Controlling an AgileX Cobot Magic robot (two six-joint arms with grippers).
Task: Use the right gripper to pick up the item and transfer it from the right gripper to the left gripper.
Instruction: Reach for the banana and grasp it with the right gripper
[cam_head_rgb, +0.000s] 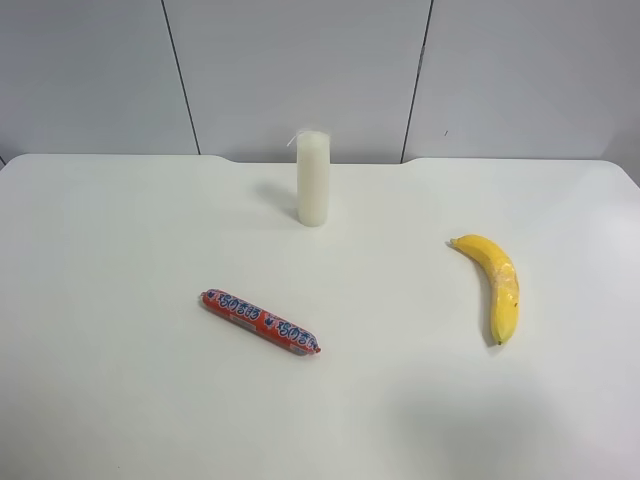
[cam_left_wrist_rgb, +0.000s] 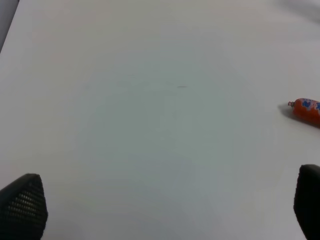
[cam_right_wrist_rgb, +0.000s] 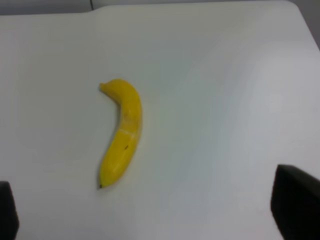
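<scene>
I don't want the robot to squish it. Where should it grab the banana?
Probably around the middle of the banana, coming straight down from above. It lies flat on the table with nothing near it, and its middle is thick and evenly wide, so squeezing gently across its width should hold.

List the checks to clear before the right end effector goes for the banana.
1. Banana lying free on the table: ok.
2. Sausage and candle well apart from banana: ok.
3. Right end effector open and empty: ok.
4. Banana between its fingers: not ok, it lies ahead of them.
5. Left end effector open, empty for the handover: ok.
6. Right end effector's height above table: cannot tell.
</scene>
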